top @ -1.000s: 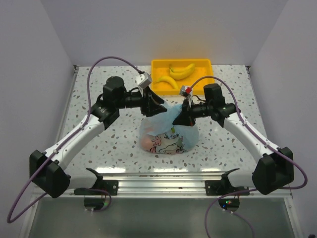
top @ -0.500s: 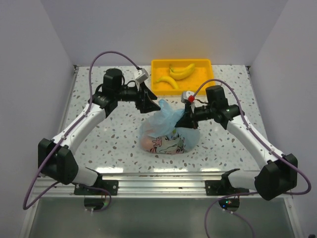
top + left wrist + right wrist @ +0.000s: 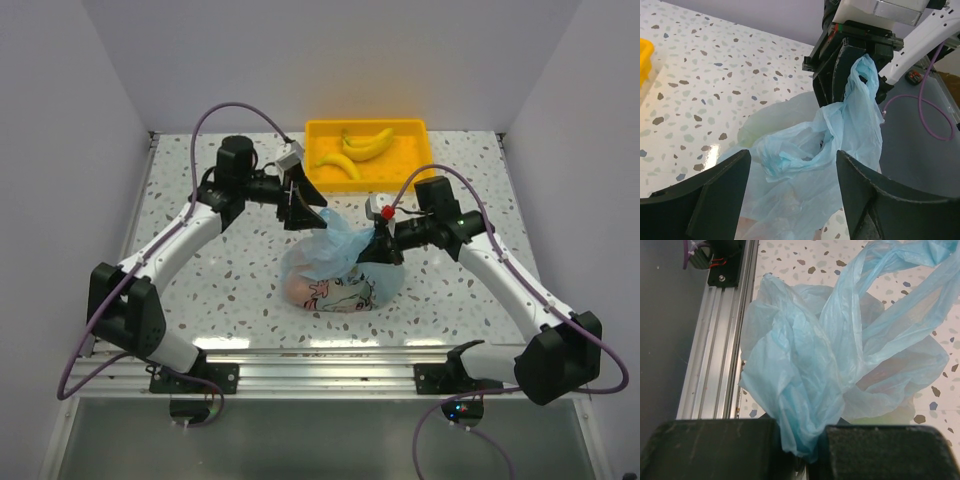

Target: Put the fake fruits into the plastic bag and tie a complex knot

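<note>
The light-blue plastic bag (image 3: pixel 338 272) sits mid-table with fruit showing dimly through its film and its crumpled top gathered upward. My right gripper (image 3: pixel 374 243) is shut on a bunched handle of the bag (image 3: pixel 805 405), pinched between its pads. My left gripper (image 3: pixel 307 208) is open, just behind and left of the bag's top; in the left wrist view its fingers (image 3: pixel 720 192) stand wide either side of the loose handle film (image 3: pixel 825 135), not touching it. Three yellow bananas (image 3: pixel 352 152) lie in the yellow tray. No knot shows.
The yellow tray (image 3: pixel 415 129) stands at the back centre of the speckled table. The aluminium rail (image 3: pixel 320 352) runs along the near edge. Purple cables loop over both arms.
My left gripper has opened further and sunk a little, jaws now wide. My right gripper has stayed nearly in place, still holding its handle; the bag top slumped.
</note>
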Robot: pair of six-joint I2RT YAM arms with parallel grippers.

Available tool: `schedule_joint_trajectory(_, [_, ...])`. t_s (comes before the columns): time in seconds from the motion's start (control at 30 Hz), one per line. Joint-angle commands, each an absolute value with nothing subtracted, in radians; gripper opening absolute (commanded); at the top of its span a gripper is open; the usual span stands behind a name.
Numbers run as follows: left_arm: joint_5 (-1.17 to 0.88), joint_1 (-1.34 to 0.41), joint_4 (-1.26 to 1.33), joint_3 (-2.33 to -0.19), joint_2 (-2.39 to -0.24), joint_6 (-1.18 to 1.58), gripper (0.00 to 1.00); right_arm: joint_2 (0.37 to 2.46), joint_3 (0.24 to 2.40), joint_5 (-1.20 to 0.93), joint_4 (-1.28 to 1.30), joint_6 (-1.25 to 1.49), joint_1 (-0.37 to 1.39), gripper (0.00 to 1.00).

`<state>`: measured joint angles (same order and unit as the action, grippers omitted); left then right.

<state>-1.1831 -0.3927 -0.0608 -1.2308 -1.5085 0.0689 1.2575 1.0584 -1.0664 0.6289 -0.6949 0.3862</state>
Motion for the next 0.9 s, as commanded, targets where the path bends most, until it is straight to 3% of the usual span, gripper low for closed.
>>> schedule_joint_trajectory(0.0, [-1.246, -0.390, 0.029, -1.247, -1.528, 0.087, 0.75, 1.258, 1.103, -1.100, 0.686, -0.775, 0.390, 0.00])
schedule_joint_trajectory(0.23, [-1.301, -0.408, 0.002, -1.250, -1.559, 0.046, 0.76, 1.262, 1.111, -1.100, 0.695, -0.792, 0.390, 0.00])
schedule_joint_trajectory(0.33, [-1.305, -0.416, -0.058, -1.249, -1.555, 0.005, 0.70, 1.266, 1.111, -1.095, 0.698, -0.785, 0.390, 0.00])
schedule_joint_trajectory(0.43, [-1.302, -0.414, -0.119, -1.261, -1.548, -0.049, 0.37, 1.262, 1.098, -1.088, 0.683, -0.761, 0.388, 0.00])
schedule_joint_trajectory(0.47, [-1.301, -0.410, -0.149, -1.269, -1.546, -0.067, 0.21, 1.258, 1.095, -1.080, 0.670, -0.753, 0.390, 0.00])
schedule_joint_trajectory(0.57, [-1.279, -0.379, -0.264, -1.321, -1.542, -0.143, 0.00, 1.247, 1.065, -1.028, 0.570, -0.634, 0.387, 0.00])
schedule_joint_trajectory(0.87, [-1.115, -0.350, -0.310, -1.420, -1.396, -0.100, 0.00, 1.302, 1.035, -0.835, 0.358, 0.064, 0.377, 0.00])
